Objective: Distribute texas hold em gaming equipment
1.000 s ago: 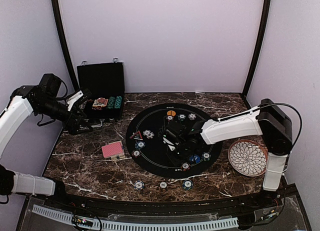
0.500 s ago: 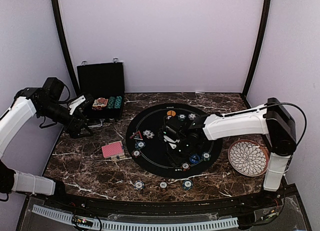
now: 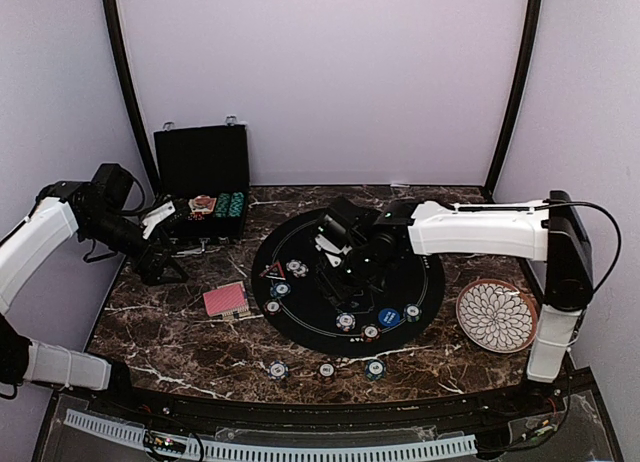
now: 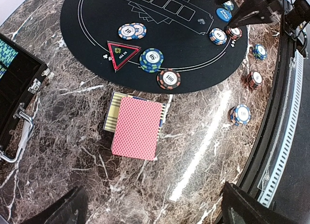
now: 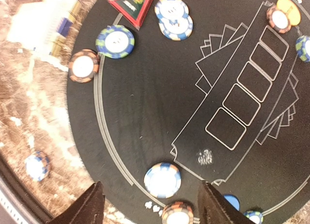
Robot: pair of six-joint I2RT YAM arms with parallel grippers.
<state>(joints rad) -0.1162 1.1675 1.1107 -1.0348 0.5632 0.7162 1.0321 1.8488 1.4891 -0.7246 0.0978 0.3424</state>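
Note:
The round black poker mat [image 3: 300,312] holds several striped chips, the red-edged triangle marker [image 3: 273,271] and a blue disc button [image 3: 389,316]. My right gripper [image 3: 345,267] hovers over the mat, open and empty. In the right wrist view [image 5: 150,209] a red chip lies flat between its spread fingers, with a blue chip [image 5: 178,214] just beyond. The orange button [image 5: 289,3] sits at the mat's far side. My left gripper [image 3: 160,257] is open and empty over the marble. Below it lies the red-backed card deck [image 4: 138,127].
An open black case [image 3: 203,177] with teal chips stands at the back left. A white petal-patterned plate [image 3: 495,315] sits right of the mat. Three chips [image 3: 327,370] lie on the marble near the front edge.
My right gripper has lifted and moved back from the mat's front part, leaving a blue chip lying there. My left arm has shifted slightly.

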